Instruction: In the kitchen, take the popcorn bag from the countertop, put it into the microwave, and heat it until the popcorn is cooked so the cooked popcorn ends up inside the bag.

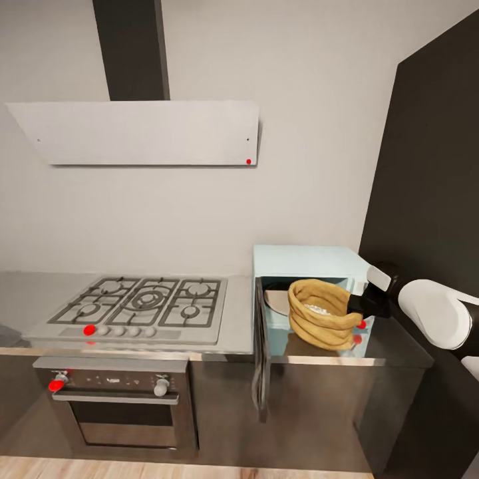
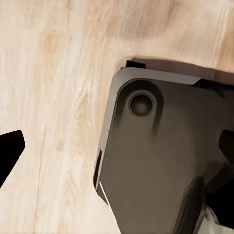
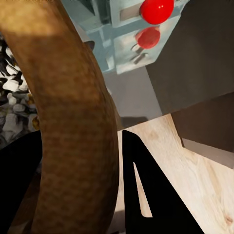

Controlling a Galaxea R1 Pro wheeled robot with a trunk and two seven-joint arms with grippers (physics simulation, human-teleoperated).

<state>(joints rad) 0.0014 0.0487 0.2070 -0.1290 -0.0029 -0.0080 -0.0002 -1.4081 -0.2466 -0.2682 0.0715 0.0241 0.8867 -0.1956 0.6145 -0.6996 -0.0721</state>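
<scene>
The golden-tan popcorn bag hangs tilted at the open front of the pale-blue microwave, just above the countertop. Its mouth faces me and shows pale popcorn. My right gripper comes in from the right, shut on the bag's rolled rim. In the right wrist view that rim sits between the gripper's black fingers, with popcorn inside and the microwave's red knobs beyond. The microwave door stands swung open, edge-on to me. My left gripper is open over the wood floor.
A gas hob lies left of the microwave, above a black built-in oven. A white hood hangs over the hob. A dark tall cabinet closes off the right. The left wrist view shows my dark base on the floor.
</scene>
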